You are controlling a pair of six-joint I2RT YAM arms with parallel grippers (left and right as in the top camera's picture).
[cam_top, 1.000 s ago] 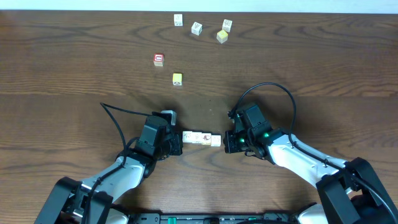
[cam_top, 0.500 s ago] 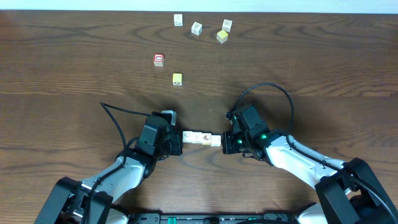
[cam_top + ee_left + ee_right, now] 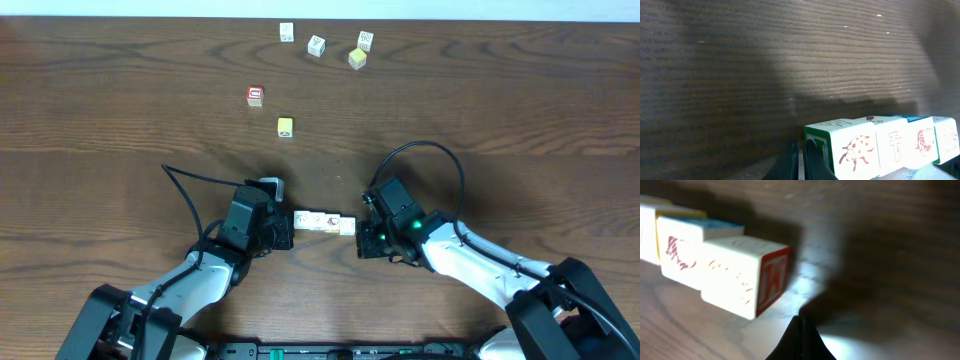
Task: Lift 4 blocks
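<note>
four blocks (image 3: 323, 222) lie end to end in one straight row on the counter (image 3: 120, 130), between the two arms. reading from the left: the left end effector (image 3: 801, 159) is fully closed and grasps nothing. its joined fingertips meet the green end face of the ladybird block (image 3: 852, 150). we judge that it serves as a pusher, not a clamp. the row runs rightward to a red-lettered block (image 3: 747, 277). the right end effector (image 3: 800, 336), likewise closed and empty, sits just beside that end face; whether it touches we cannot tell. we take this placement to mean that the row is to be squeezed from both ends and raised as one bar. whether it has left the counter we cannot tell. no container appears. a red cube (image 3: 255, 96), two yellow cubes (image 3: 285, 126) and three white cubes (image 3: 316, 45) lie loose toward the far edge, well apart from the row.
</note>
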